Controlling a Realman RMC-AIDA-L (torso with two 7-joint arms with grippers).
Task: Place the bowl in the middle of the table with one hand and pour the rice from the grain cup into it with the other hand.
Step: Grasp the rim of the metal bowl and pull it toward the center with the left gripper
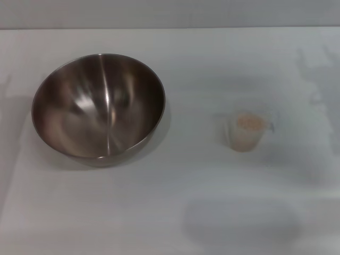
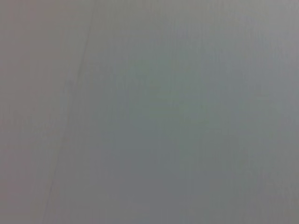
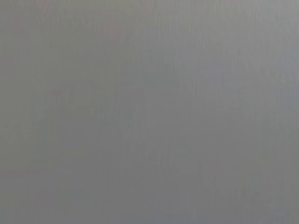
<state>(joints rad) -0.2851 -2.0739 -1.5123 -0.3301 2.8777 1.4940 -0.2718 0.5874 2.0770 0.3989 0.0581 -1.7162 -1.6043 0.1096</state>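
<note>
White table [image 1: 175,212] holds the bowl [image 1: 98,106] left and grain cup [image 1: 247,132] right; you'd grip the bowl's rim first, though neither gripper shows, fingers unknown.

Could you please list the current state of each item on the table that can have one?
bowl: upright, empty, on the robot's left side of the table, not yet in the middle.
grain cup: upright, standing apart from the bowl on the right.
rice: in the grain cup, not yet poured.
Grippers: neither in view.
</note>
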